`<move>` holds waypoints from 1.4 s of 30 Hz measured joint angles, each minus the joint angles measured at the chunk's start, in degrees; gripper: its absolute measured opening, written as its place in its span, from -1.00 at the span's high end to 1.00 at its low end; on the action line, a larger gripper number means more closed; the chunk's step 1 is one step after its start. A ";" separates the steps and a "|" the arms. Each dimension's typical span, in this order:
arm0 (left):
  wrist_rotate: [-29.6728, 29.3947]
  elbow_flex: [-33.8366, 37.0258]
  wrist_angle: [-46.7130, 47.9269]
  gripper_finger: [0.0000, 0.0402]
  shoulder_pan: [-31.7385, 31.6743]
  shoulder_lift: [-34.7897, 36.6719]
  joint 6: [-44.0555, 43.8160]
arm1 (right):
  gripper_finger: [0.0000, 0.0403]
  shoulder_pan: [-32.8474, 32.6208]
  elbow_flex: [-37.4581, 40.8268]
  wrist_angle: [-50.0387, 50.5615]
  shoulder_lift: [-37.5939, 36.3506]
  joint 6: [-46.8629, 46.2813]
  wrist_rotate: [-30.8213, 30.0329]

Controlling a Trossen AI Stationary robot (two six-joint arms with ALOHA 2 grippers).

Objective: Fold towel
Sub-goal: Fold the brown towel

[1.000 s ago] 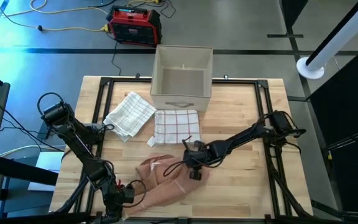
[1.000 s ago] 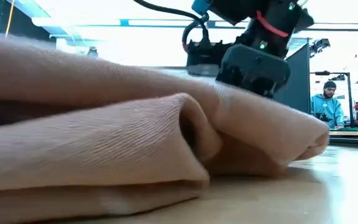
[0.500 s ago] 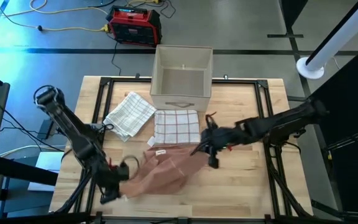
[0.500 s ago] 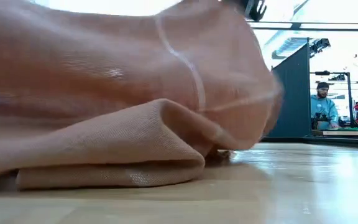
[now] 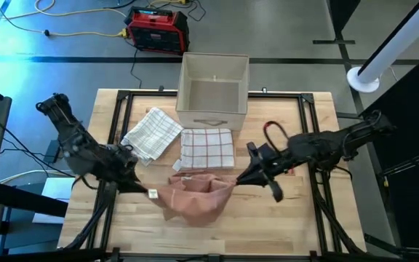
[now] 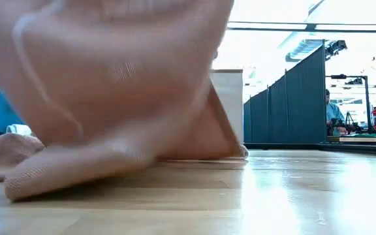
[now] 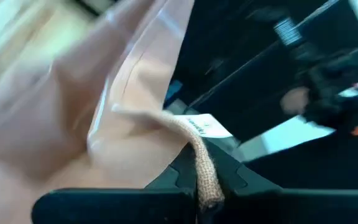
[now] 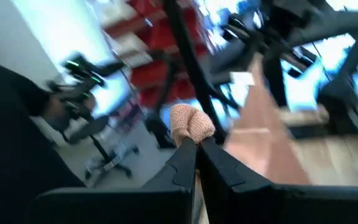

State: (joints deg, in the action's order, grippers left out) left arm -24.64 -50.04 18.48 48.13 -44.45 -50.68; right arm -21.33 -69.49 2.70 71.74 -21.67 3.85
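Because the fold requires a flat, spread cloth, the left gripper (image 5: 145, 191) and right gripper (image 5: 240, 177) each pinch one corner of the pink towel (image 5: 193, 198), holding it slack above the wooden table (image 5: 282, 218), lower edge dragging.

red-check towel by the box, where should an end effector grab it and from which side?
Red-check towel: probably its near edge, from above on the open table side. It lies flat and folded; the box blocks its far edge, and the white-check towel sits to its left.
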 joint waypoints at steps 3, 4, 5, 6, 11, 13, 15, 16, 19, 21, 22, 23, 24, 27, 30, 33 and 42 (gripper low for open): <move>-2.03 0.00 -8.55 1.00 0.51 1.38 9.43 | 1.00 -2.01 -3.84 -1.33 -0.26 1.47 -1.08; -2.47 0.00 -12.07 1.00 0.76 1.44 12.67 | 1.00 -3.07 -5.49 -1.22 -0.06 2.71 -2.01; -2.71 0.00 -15.48 1.00 0.97 1.32 15.99 | 1.00 -4.12 -7.53 -1.18 0.40 4.47 -3.41; -2.87 0.00 -18.79 1.00 1.25 1.14 19.39 | 1.00 -5.31 -9.64 -1.00 0.89 6.62 -4.67; -3.20 -0.02 -31.75 1.00 2.68 -0.66 33.04 | 1.00 -12.11 -24.19 9.15 4.38 16.78 -13.66; -3.35 -1.07 -33.95 1.00 3.06 -1.80 36.53 | 1.00 -14.76 -30.83 13.24 7.02 20.27 -16.98; -3.24 -3.38 -35.20 1.00 3.39 -3.58 39.22 | 1.00 -17.07 -37.17 16.40 10.06 24.01 -18.39; -2.89 -5.00 -35.17 1.00 3.55 -4.65 40.67 | 1.00 -18.09 -40.34 17.66 11.72 25.91 -18.49; -1.95 -10.65 -34.58 1.00 4.29 -8.25 46.31 | 1.00 -20.60 -49.48 22.03 16.29 30.96 -18.67; -1.89 -15.03 -33.57 1.00 5.08 -10.72 51.59 | 1.00 -22.00 -54.91 25.27 18.92 34.13 -21.57; -2.61 -17.31 -32.79 1.00 5.52 -11.81 54.28 | 1.00 -22.63 -57.33 26.93 20.10 35.69 -24.39; -3.95 -19.56 -32.17 1.00 5.98 -12.80 57.08 | 1.00 -23.24 -59.71 28.79 21.18 37.17 -27.70; -5.39 -21.81 -31.46 1.00 6.42 -13.70 59.80 | 1.00 -23.79 -61.69 30.05 22.14 38.56 -31.75; -9.39 -27.84 -28.29 1.00 7.43 -15.65 67.61 | 1.00 -24.75 -65.58 31.76 23.74 40.59 -46.69; -15.37 -31.98 -24.81 1.00 7.63 -16.66 73.52 | 1.00 -24.79 -64.25 30.38 22.67 42.71 -60.87; -23.25 -34.11 -22.45 1.00 7.61 -16.78 78.55 | 1.00 -24.75 -63.94 31.37 22.32 44.41 -67.34; -38.03 -35.62 -22.48 1.00 7.59 -14.54 92.05 | 1.00 -24.79 -64.79 29.44 19.97 47.67 -70.24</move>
State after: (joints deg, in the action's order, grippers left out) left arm -62.67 -85.66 -4.00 55.72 -58.99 41.37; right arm -46.13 -134.28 32.14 91.71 26.00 -66.39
